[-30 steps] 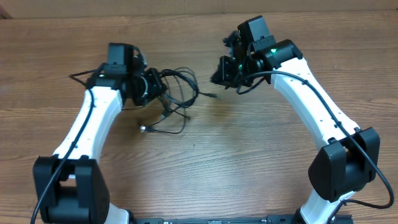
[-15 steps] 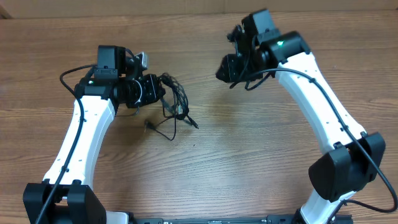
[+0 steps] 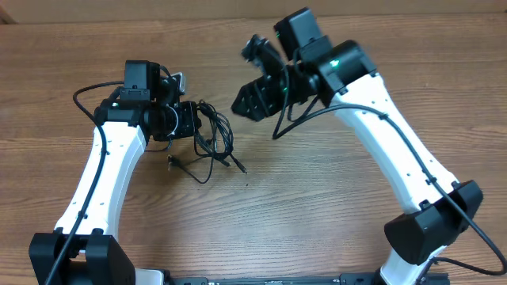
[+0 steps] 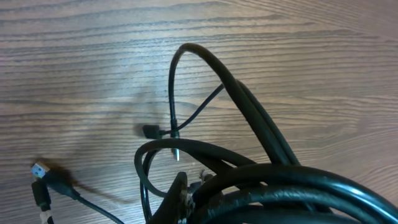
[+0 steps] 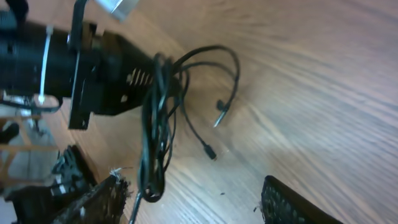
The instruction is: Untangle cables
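Note:
The cables [image 3: 212, 136] are a bundle of thin black cords, and my left gripper [image 3: 188, 123] is shut on it. Loose loops and plug ends trail onto the wood below and to the right of the grip. The left wrist view shows the cables [image 4: 273, 180] filling the lower right. There is a silver-tipped plug [image 4: 176, 151] in the middle and a flat plug [image 4: 40, 169] at the left. My right gripper [image 3: 249, 76] hangs open to the upper right of the bundle. Its fingers [image 5: 93, 202] frame bare wood, and the cables [image 5: 157, 130] dangle beside the left one.
The brown wooden table [image 3: 317, 214] carries both arms. A thicker black wire [image 3: 83, 95] loops off the left arm, and another [image 3: 317, 111] hangs under the right arm. A stray plug end [image 3: 240, 167] lies just right of the bundle.
My right gripper has opened and swung left toward the bundle. The left gripper has drawn back left with the cables, whose loops now hang closer together.

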